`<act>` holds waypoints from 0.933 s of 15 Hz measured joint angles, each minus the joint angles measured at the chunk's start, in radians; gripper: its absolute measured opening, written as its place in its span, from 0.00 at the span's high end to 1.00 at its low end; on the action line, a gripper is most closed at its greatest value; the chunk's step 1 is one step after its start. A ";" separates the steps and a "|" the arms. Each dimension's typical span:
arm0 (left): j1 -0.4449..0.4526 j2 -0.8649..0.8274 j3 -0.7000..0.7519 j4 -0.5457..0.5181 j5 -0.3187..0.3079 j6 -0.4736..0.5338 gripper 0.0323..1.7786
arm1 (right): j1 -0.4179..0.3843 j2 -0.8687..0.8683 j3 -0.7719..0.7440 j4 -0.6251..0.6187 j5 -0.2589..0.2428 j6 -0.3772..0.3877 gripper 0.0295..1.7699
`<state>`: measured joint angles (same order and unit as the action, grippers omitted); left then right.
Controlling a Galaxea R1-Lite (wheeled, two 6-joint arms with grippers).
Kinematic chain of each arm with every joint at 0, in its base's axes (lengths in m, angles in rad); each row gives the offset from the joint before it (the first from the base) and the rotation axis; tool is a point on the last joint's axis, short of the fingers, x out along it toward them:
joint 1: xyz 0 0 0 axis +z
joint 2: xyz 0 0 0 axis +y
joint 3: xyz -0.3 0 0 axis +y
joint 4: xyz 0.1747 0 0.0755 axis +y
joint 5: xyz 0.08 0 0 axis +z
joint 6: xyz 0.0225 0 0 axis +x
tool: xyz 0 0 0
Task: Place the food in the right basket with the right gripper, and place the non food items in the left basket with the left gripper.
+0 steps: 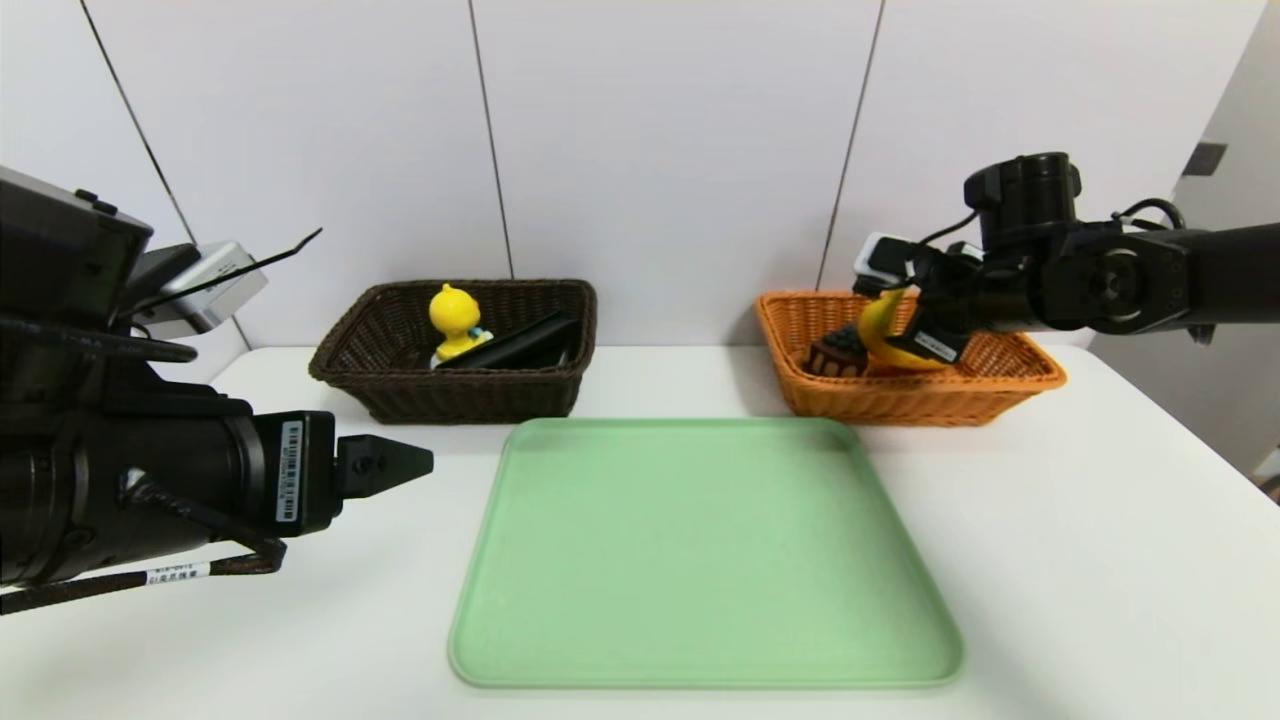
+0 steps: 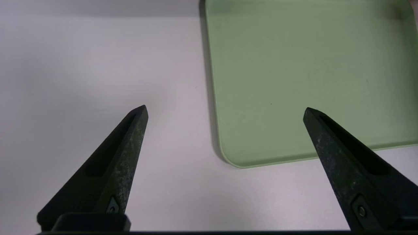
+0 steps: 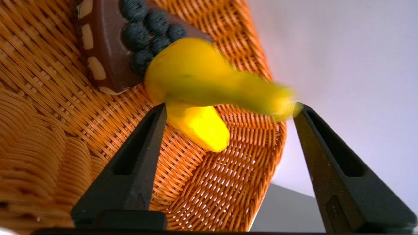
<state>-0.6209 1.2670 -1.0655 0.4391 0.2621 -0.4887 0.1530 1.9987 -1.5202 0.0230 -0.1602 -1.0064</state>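
Observation:
My right gripper (image 1: 922, 338) hangs over the orange right basket (image 1: 1000, 385) with its fingers wide apart (image 3: 230, 106), so it is open. The yellow banana (image 3: 196, 78) lies loose just beyond the fingertips, blurred, and leans on the chocolate cake wedge (image 3: 107, 49) inside the basket (image 3: 202, 182). In the head view the banana (image 1: 880, 335) and the cake (image 1: 838, 355) both sit in that basket. The dark brown left basket (image 1: 450, 400) holds the yellow duck toy (image 1: 452, 320) and a flat black case (image 1: 520, 345). My left gripper (image 2: 225, 109) stands open and empty above the table, at the tray's near left corner.
A bare green tray (image 1: 700, 550) lies in the middle of the white table (image 1: 1080, 560), in front of both baskets. The wall runs close behind the baskets. The left arm (image 1: 150, 490) reaches in low from the left.

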 joint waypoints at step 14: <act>0.035 -0.171 0.010 0.023 0.194 0.080 0.05 | 0.019 -0.560 0.394 0.119 -0.001 0.666 0.07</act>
<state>-0.5857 1.0962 -1.0555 0.4621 0.4560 -0.4087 0.1721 1.4387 -1.1262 0.1423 -0.1615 -0.3400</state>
